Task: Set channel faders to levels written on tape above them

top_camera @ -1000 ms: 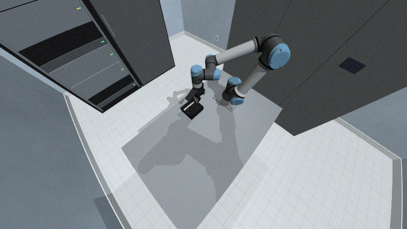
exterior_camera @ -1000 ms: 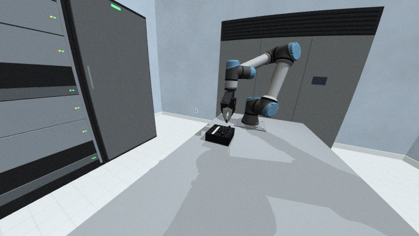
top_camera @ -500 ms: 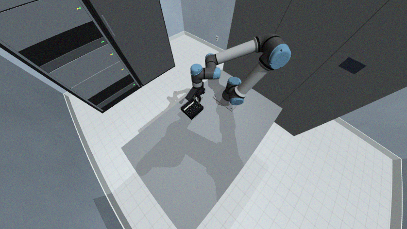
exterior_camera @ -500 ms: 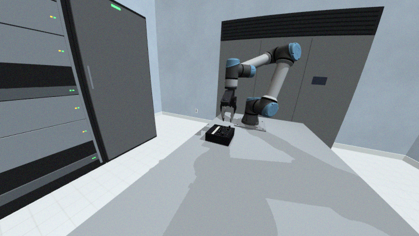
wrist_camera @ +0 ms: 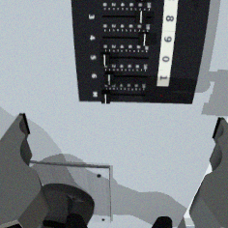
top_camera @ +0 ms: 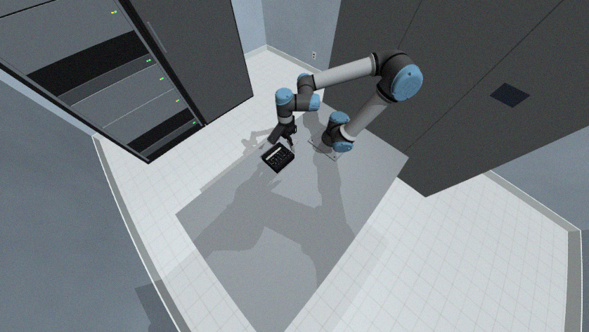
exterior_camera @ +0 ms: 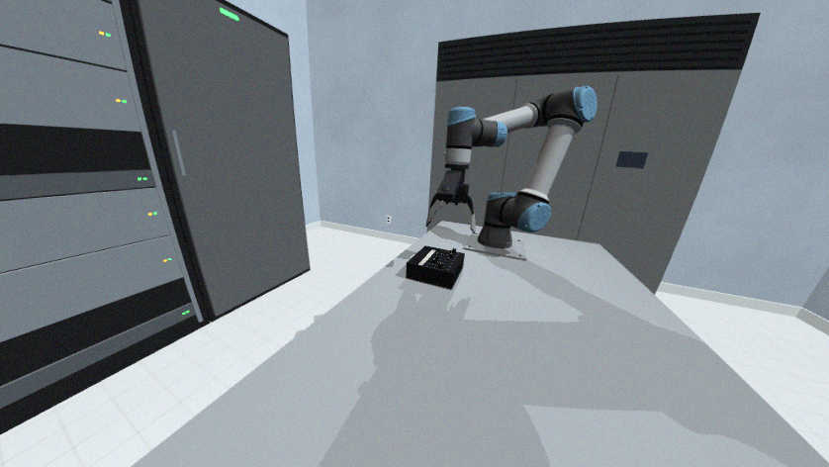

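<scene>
hovering wide-open hand [exterior_camera: 451,217] above boxy matte-black desk [exterior_camera: 434,266]

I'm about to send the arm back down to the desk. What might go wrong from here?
1. The end effector hangs wide open above the lighting desk; spread fingers could nudge two neighbouring fader caps together.
2. The master fader lies right beside channel 6, so a small offset might move it.
3. The tape is cut off in the wrist view.
</scene>
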Available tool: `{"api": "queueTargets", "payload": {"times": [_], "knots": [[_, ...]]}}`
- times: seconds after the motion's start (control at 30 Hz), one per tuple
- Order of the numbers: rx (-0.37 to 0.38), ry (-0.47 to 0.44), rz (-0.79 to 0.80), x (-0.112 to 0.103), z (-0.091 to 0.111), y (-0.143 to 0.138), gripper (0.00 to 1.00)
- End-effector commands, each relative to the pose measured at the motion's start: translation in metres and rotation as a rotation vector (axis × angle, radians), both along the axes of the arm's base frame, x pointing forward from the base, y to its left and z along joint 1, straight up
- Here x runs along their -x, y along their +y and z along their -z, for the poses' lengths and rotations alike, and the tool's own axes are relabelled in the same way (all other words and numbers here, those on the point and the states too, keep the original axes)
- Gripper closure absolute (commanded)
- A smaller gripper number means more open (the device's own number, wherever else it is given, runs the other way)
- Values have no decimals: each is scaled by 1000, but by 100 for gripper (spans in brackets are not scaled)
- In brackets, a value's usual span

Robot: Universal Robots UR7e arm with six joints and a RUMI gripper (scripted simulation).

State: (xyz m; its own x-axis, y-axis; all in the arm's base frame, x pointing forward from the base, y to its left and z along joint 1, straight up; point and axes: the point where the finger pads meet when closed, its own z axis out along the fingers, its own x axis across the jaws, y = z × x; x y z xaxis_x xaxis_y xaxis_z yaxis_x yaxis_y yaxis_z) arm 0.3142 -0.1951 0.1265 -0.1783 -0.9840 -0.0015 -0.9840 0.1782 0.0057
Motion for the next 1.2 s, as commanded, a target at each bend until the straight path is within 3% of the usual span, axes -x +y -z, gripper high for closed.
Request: {"api": "queueTargets", "payload": {"times": [0.0, 0.33, 1.17], "knots": [[0, 0, 1, 0, -28, -1, 0], [0, 0, 1, 0, -62, -1, 0], [0, 0, 1, 0, -63, -1, 0]]}}
